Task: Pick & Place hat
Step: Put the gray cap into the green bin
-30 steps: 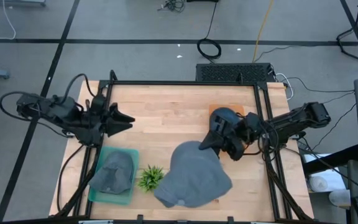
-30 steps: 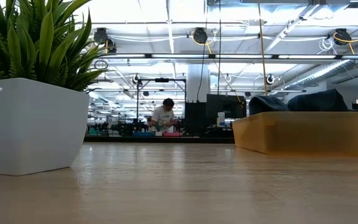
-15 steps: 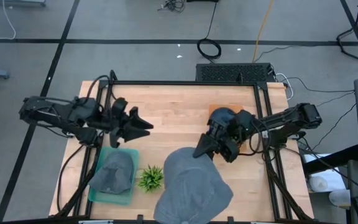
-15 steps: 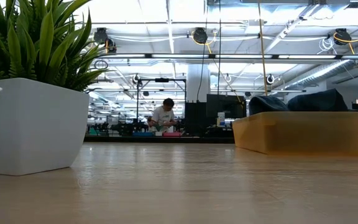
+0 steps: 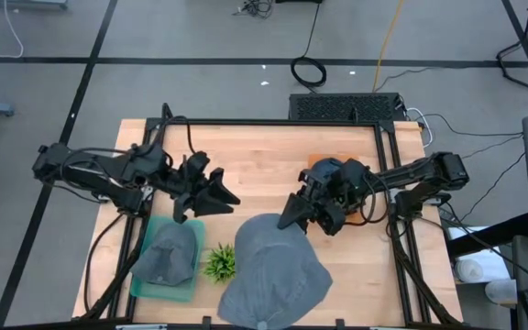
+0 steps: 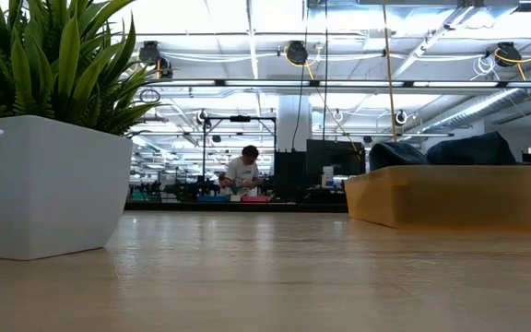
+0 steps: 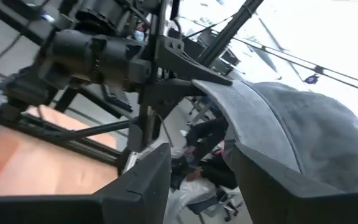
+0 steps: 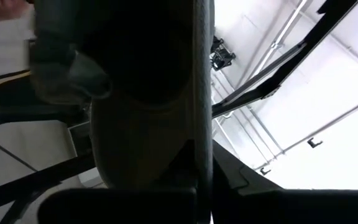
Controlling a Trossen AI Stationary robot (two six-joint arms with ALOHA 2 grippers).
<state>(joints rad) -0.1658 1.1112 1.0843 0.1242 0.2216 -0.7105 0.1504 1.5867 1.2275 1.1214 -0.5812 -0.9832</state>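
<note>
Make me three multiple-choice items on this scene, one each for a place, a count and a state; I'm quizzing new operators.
1. Where does the small green plant stand?
A. inside the orange bin
B. between the green tray and the large grey hat
C. on the floor

2. How many grey hats show in the high view?
A. one
B. two
C. four

3. What is the right tool doing?
A. shut on the large grey hat
B. open over the plant
C. resting in the green tray

Answers:
1 B: the plant sits beside the green tray, left of the large grey hat.
2 B: one hat in the tray, one held.
3 A: its tip pinches the hat's edge; the left tool hovers open nearby.
</note>
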